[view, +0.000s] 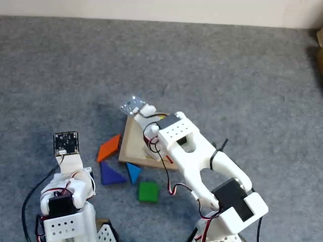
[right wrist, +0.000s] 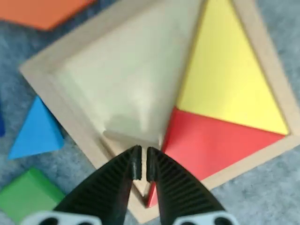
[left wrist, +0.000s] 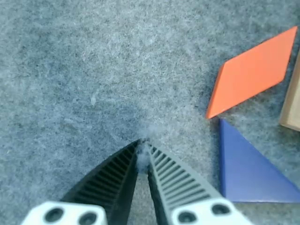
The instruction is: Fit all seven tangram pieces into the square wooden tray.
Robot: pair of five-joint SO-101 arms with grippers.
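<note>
Fingers of left gripper [left wrist: 143, 149] are together, empty, the right's closed on the small wood-coloured triangle above the square wooden tray [right wrist: 35, 73]; ahead of the left's, the orange parallelogram [left wrist: 253, 72] looks light, rigid, best pinched across opposite edges.

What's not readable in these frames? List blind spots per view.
- High view: the right arm covers much of the tray, so its contents can't be counted.
- Right wrist view: the right gripper hides the red triangle's near corner; the frame edge cuts off the orange piece.
- Left wrist view: the frame edge cuts off most of the tray.
</note>
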